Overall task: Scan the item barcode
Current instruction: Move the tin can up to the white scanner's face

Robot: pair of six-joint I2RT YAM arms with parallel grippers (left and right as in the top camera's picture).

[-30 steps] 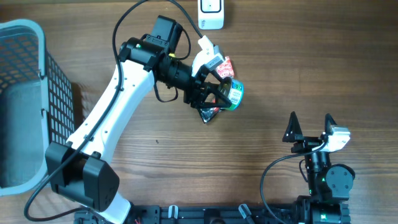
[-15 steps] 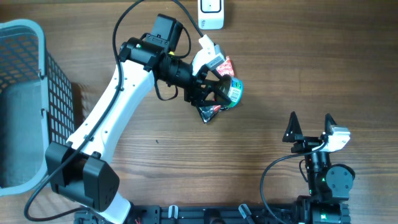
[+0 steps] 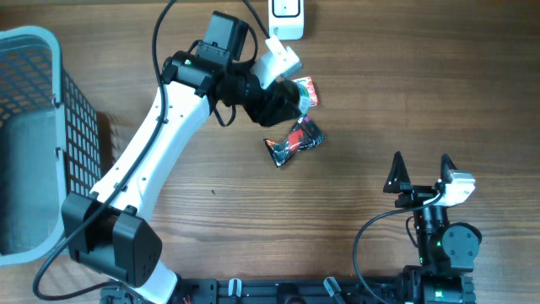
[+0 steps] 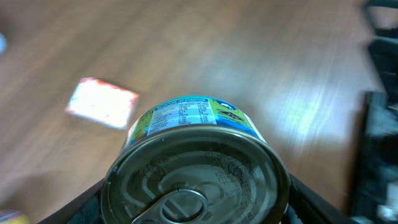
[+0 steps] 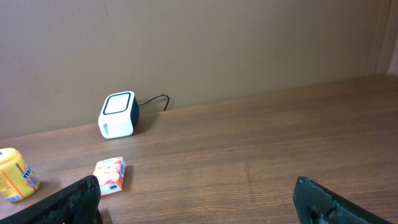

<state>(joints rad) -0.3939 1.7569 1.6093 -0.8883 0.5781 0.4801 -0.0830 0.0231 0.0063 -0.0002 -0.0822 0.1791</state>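
Left gripper (image 3: pixel 283 101) clamped on the can (image 4: pixel 196 168), held end-on — scanner (image 3: pixel 287 19) lies just beyond at the table's (image 3: pixel 422 67) far edge; right gripper (image 3: pixel 420 160) gapes empty, well apart.

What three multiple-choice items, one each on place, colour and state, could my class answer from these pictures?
1. Where is the scanner in the overhead view? A top edge B bottom edge C centre
2. What colour is the basket? A red B light blue C yellow
3. What is the left gripper doing? A open, empty B shut on the can C shut on a packet
Key: 1 A, it stands by the top edge; 2 B, its mesh is light blue; 3 B, the left wrist view shows fingers flanking the can.
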